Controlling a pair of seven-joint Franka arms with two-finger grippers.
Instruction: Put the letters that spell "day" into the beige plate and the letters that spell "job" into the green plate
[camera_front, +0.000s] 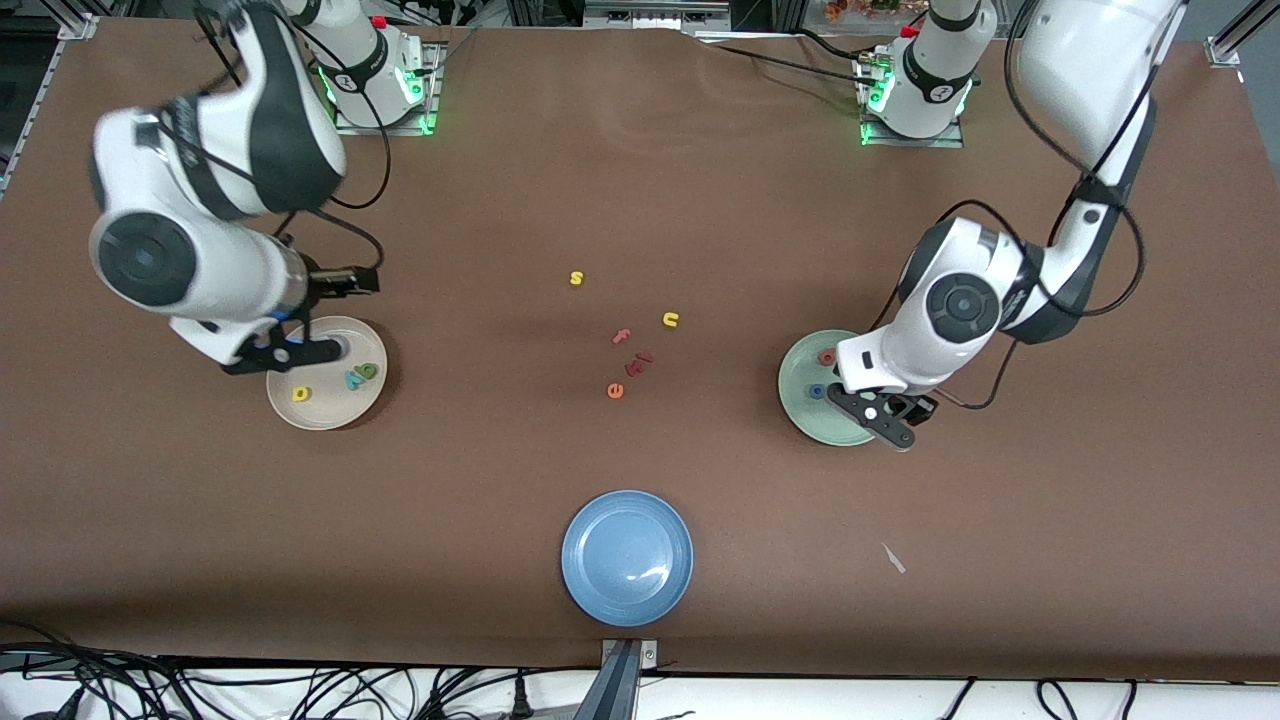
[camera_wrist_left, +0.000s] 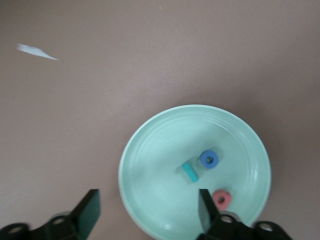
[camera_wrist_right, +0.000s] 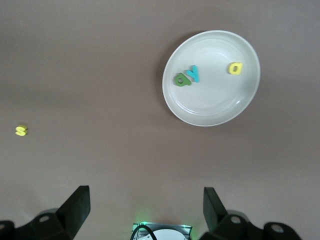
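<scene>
hovering with fingers spread and empty, left gripper (camera_front: 893, 415) over the green plate (camera_front: 800, 405), where the teal "j" (camera_wrist_left: 190, 172), blue "o" (camera_wrist_left: 209, 159) and salmon "b" (camera_wrist_left: 222, 198) lie, likely just sorted. moving wide open and empty by the beige plate (camera_front: 330, 415), right gripper (camera_front: 300, 350), with the yellow letter (camera_front: 301, 394), dark green letter (camera_front: 369, 371) and teal "y" (camera_front: 352, 380) inside, so both words look complete.

The only readable characters are toy letters. On the brown worktop (camera_front: 640, 180) lie a yellow "s" (camera_front: 576, 278), a yellow "u" (camera_front: 670, 320), a reddish "f" (camera_front: 621, 336) and an orange "e" (camera_front: 615, 391). In the green plate (camera_wrist_left: 150, 165) a blue "o" (camera_wrist_left: 209, 159) reads clearly. The other letters are too small to read surely.
</scene>
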